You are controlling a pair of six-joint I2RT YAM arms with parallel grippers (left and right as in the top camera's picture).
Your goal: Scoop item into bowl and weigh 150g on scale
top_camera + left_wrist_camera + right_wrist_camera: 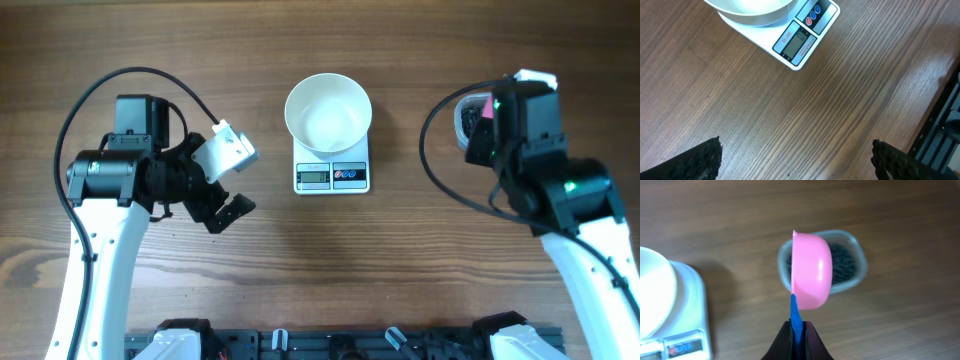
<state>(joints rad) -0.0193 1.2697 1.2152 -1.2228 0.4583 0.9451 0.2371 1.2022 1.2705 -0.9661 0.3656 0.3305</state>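
Grips pink plastic scoop (811,270) in right jaws above clear plastic tub (862,271) of black beads (842,262). Holds left jaws wide, empty. Finds round white bowl (328,112) on white square scale (332,176).

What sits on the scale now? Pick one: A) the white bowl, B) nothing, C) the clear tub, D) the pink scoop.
A: the white bowl rests on the scale; the pink scoop is in the right gripper, by the clear tub.

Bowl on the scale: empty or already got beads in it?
Empty. From overhead the bowl is bare white inside; the right wrist view shows the beads sitting in the clear tub.
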